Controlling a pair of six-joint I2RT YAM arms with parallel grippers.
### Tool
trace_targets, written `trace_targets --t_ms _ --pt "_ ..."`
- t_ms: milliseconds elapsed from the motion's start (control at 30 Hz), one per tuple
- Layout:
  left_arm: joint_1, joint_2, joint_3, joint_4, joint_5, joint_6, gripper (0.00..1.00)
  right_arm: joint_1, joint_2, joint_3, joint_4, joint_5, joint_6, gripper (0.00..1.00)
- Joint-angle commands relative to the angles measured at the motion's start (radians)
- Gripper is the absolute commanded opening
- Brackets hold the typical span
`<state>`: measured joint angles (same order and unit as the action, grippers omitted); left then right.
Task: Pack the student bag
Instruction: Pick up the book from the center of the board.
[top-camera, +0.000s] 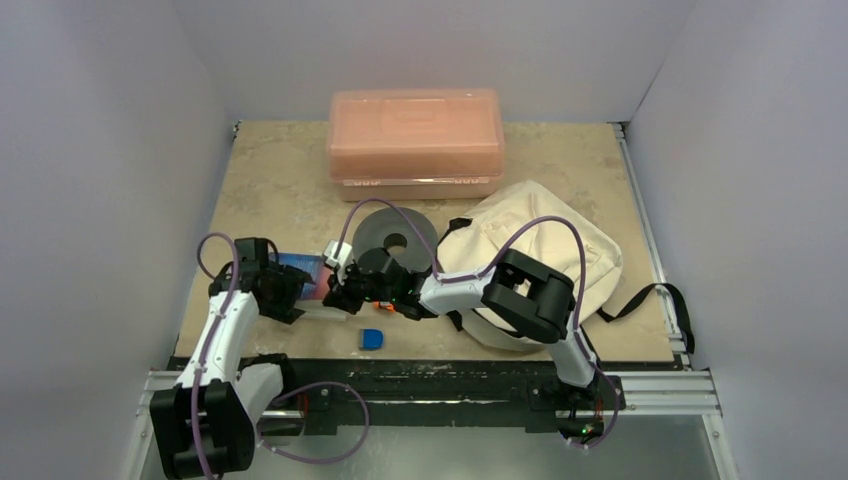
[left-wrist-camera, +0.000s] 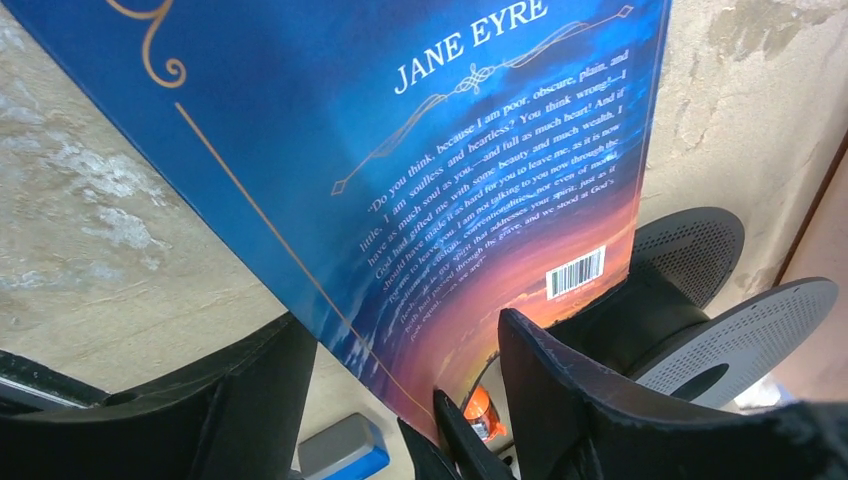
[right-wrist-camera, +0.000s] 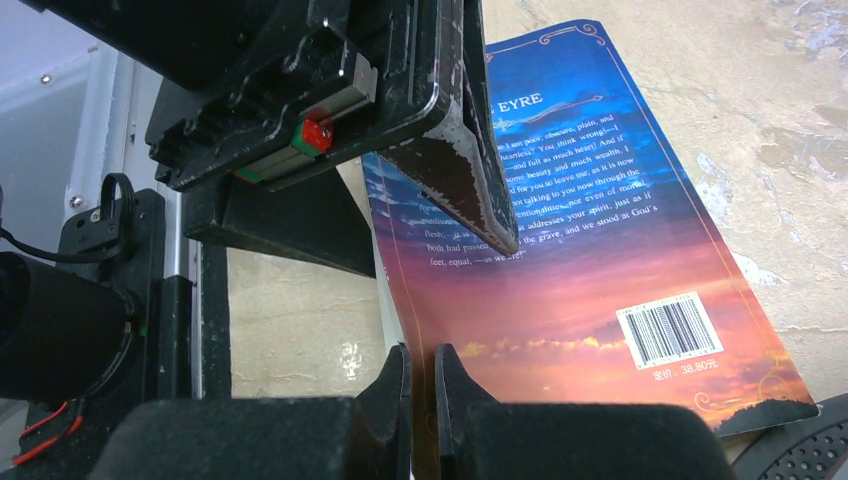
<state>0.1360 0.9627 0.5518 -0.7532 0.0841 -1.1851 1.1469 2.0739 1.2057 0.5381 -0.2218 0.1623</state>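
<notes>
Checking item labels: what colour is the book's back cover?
The book is blue fading to sunset orange, with a gold border; the right wrist view shows it best.

The right arm (top-camera: 525, 295) hides the near part of the student bag (top-camera: 545, 225).

Tabletop (top-camera: 270, 180): beige stone look, mottled, matt, with rough pitted pale patches.
Book (left-wrist-camera: 430, 170): paper cover, glossy and smooth, printed blue running to orange, with white lettering.
Box (top-camera: 415, 140): salmon-pink plastic, translucent, smooth, slight sheen.
Bag (top-camera: 540, 225): cream cloth, soft, matt, creased.
Straps (top-camera: 650, 295): black woven webbing, matt.
Reel (left-wrist-camera: 750, 320): grey plastic, matt, its 2 flanges dotted with fine holes.
Small block (top-camera: 371, 339): blue and grey, smooth; material unclear.
Jaws: black plastic, matt; 1 edge scuffed pale.
Arm shells (top-camera: 225, 330): white plastic, smooth.
Rails (top-camera: 660, 395): bare silver metal.
Walls (top-camera: 100, 150): white, matt, plain.
</notes>
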Motion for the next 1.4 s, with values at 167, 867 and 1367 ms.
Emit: trace_targets --t_ms 167,867,1367 --pt "0.035 -0.019 -0.068 0.131 0.070 -0.004 0.34 0.043 -0.035 0.040 -0.103 0.015 -0.026 0.00" --pt "0.039 -0.248 0.104 -0.156 -0.155 0.076 0.00 0.045 -0.282 -0.069 -0.115 0.114 -0.044 0.74" --pt "0.039 -0.377 0.327 -0.040 0.083 0.302 0.00 -0.144 -0.557 -0.043 -0.320 0.036 0.255 0.88"
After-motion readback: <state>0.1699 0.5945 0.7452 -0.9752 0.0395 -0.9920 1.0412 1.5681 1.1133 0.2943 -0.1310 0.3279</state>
